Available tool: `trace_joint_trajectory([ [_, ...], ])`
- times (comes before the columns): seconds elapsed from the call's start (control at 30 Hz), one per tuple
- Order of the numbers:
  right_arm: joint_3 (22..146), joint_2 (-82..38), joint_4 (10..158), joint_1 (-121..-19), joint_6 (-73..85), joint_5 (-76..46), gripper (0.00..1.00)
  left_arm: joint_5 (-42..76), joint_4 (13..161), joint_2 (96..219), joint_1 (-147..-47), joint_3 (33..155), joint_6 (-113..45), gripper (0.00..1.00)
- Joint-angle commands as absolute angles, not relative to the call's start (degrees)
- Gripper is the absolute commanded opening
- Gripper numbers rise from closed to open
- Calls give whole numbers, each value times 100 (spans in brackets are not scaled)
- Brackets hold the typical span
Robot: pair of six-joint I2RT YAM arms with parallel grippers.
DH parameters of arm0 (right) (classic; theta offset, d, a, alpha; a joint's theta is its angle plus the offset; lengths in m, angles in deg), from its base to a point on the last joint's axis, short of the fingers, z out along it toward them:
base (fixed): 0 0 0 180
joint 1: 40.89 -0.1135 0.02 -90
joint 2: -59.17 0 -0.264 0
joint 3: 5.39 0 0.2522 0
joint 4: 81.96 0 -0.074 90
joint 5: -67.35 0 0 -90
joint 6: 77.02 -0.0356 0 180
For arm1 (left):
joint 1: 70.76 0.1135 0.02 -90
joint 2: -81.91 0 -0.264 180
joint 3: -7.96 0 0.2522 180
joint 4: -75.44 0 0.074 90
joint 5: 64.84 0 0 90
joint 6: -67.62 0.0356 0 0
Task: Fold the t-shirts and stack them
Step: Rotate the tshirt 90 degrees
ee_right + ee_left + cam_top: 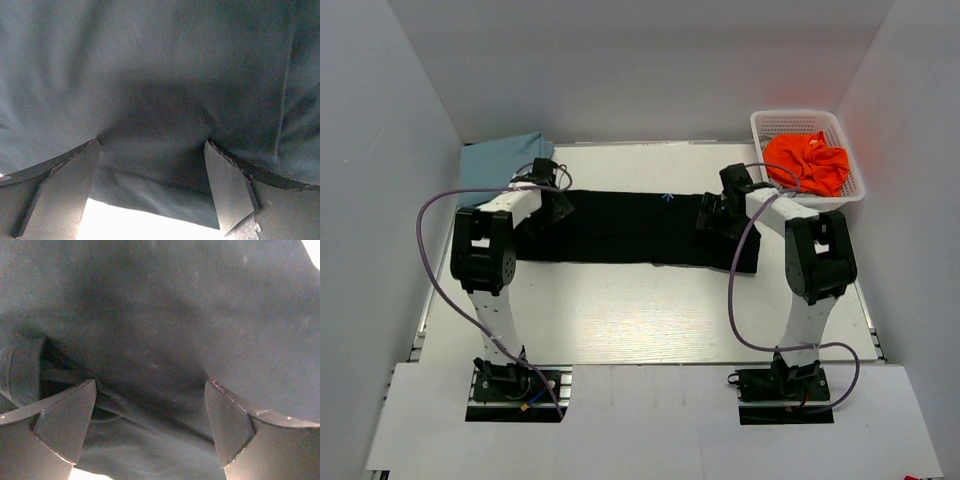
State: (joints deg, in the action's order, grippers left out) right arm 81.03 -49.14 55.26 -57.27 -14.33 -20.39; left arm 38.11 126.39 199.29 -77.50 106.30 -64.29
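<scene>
- Top view: black t-shirt (630,230) folded into a long band across mid-frame on the worktop (640,310). Left fingers (560,205) on its left end, right fingers (710,215) on its right end. Light blue t-shirt (500,160) upper left. Orange t-shirt (808,162) in the white basket (800,115) upper right.
- Left wrist: left fingers (65,422) spread wide, gripping nothing. Black cloth fills the frame.
- Right wrist: right fingers (227,185) spread wide too, nothing gripped. Black cloth above, with a strip of worktop (145,220) at the bottom edge.

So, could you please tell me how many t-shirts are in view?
3: black t-shirt folded into a long band mid-table, light blue one far left, orange one in the basket; more may hide beneath.
</scene>
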Motion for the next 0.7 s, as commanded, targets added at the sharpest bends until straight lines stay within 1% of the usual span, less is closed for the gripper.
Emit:
trace_joint_trajectory([
  [0.0,8736,-5402,5695,-5645,-1770,-1976,90,3924,13499,19601,-7945,9550,-6720,100],
  [0.03,9086,-5821,5625,-5662,-1734,-1897,90,3827,13551,19478,-8146,8929,-6894,100],
  [0.07,9247,-5973,5616,-5663,-1604,-1861,90,3530,13682,19267,-8279,8635,-6948,100],
  [0.1,9927,-6140,5581,-5663,-1498,-1808,90,3310,13849,19170,-8428,8371,-7045,100],
  [0.13,10221,-6690,5528,-5645,-1366,-1686,90,3003,13946,19056,-8630,7803,-7106,100],
  [0.17,10528,-6913,5458,-5619,-886,-1519,90,2173,13947,18915,-9136,7510,-7107,100],
  [0.2,10827,-7115,5335,-5645,-664,-1422,90,1625,13895,18566,-9446,7246,-7107,100],
  [0.23,12014,-7604,5239,-5619,-418,-1143,90,959,13677,18353,-9780,6800,-6977,100],
  [0.27,12521,-8201,5055,-5610,89,-948,90,-153,13535,18151,-10462,6734,-6749,100],
  [0.3,13893,-8886,4731,-5575,538,-433,90,-443,13786,17975,-10782,6821,-6625,100],
  [0.33,15159,-9179,4188,-5583,986,103,90,-637,14006,17738,-11029,7265,-6511,100],
  [0.37,15503,-9452,4244,-5583,1130,239,90,-1030,14130,17675,-11405,7557,-6275,100],
  [0.4,15384,-9246,4427,-5610,1262,144,90,-1269,14132,17622,-11548,8247,-6116,100],
  [0.43,14461,-8974,5577,-5610,1272,152,90,-1420,14184,17674,-11645,8637,-5992,100],
  [0.47,13190,-7954,6155,-5636,1254,178,90,-1325,14184,17675,-11855,9006,-5843,100],
  [0.5,12638,-7647,6674,-5636,958,266,90,-1220,14184,17770,-11944,9602,-5737,100],
  [0.53,12240,-7375,7445,-5645,912,380,90,-1158,14184,17823,-11997,9808,-5597,100],
  [0.57,11967,-6980,7592,-5654,859,294,90,-1079,14184,17824,-11998,9949,-5526,100],
  [0.6,12129,-6950,7288,-5706,824,-38,90,-887,14184,17885,-12059,10038,-5464,100],
  [0.63,12305,-6933,7103,-5741,824,-111,90,-772,14184,17807,-12059,10038,-5464,100],
  [0.67,12933,-6924,6727,-5794,780,-303,90,-605,14184,17702,-12059,9899,-5464,100],
])
